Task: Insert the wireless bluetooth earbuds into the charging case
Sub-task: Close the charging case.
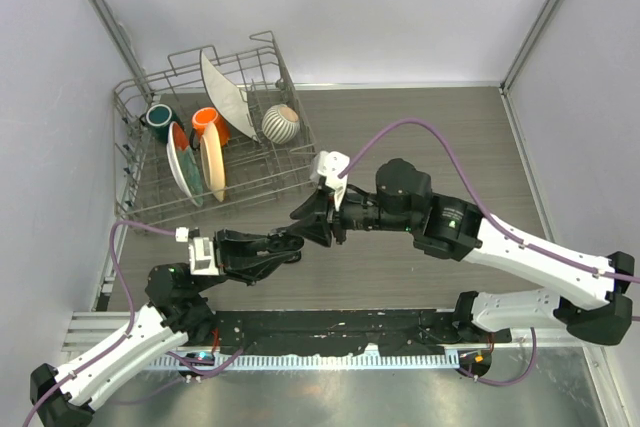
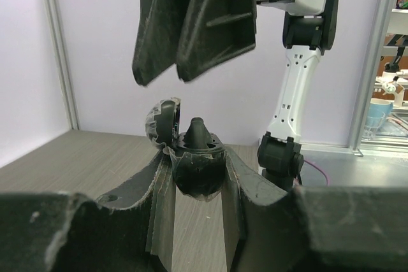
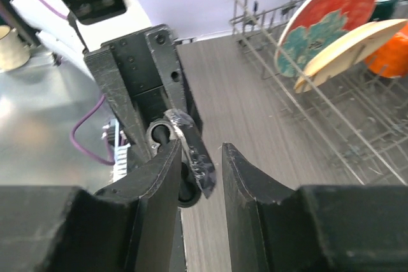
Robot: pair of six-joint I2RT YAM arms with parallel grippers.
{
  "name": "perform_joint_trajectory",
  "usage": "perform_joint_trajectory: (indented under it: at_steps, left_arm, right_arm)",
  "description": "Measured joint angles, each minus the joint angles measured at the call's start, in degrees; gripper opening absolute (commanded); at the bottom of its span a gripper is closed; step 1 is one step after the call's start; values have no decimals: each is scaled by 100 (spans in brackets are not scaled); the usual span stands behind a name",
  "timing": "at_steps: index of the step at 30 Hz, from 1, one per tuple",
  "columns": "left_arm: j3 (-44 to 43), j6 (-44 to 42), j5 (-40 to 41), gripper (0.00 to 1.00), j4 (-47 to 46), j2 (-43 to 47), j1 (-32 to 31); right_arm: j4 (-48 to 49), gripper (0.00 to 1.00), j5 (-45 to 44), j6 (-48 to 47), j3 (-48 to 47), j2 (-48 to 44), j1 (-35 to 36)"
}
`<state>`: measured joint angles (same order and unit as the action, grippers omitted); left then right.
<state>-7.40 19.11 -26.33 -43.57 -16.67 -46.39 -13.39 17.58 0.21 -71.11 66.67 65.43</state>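
Top external view: the grey counter (image 1: 420,127) carries a wire dish rack (image 1: 135,162) in the upper left of the frame, holding plates (image 1: 212,162), cups (image 1: 207,122) and a striped bowl (image 1: 280,124), well apart from the work. At the frame's centre, the left tool (image 1: 290,245) reaches in from the lower left, clamped on the charging case (image 2: 197,170); in the left wrist view its lid (image 2: 162,119) is tipped back to the left. One earbud (image 2: 196,132) stands in the case, long axis upright, apparently not fully seated. The right tool (image 1: 312,222) hangs just above it, jaws slightly apart with nothing seen between them. A straight downward press looks likely.
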Motion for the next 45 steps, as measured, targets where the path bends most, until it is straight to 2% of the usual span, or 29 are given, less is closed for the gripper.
perform_joint_trajectory:
  at_steps: [6, 12, 17, 25, 31, 34, 37, 41, 42, 45]
  left_arm:
    - [4, 4, 0, 0, -44, 2, 0]
    - [4, 4, -7, 0, -48, -7, 0]
    - [4, 4, 0, 0, -50, -20, 0]
    - [4, 17, 197, 0, -33, -87, -2]
    - [4, 26, 468, 0, -26, -111, -22]
    - [4, 44, 581, 0, 59, -109, -20]
    - [2, 48, 734, 0, 260, -96, -17]
    - [-240, 31, 883, 0, 1034, -125, -13]
    - [-358, 22, 905, 0, 1231, -170, -13]
    - [-664, 24, 960, 0, 1604, -380, -13]
  right_arm:
    - [428, 37, -774, 109, 125, -267, -2]
    - [348, 37, -1110, 236, 7, 109, -2]
    - [125, 37, -940, 232, 7, 328, -2]
    - [61, 37, -262, 192, 96, 177, -4]
    - [-61, 37, -94, 197, 136, 57, 22]
    - [-136, 42, -210, 214, 138, 70, 37]
    - [-168, 49, -802, 332, 160, 70, 59]
    - [-114, 56, -2695, 623, 400, -37, 70]
    - [-87, 61, -3064, 688, 503, -98, 42]
    - [17, 64, -4098, 1104, 935, -404, -254]
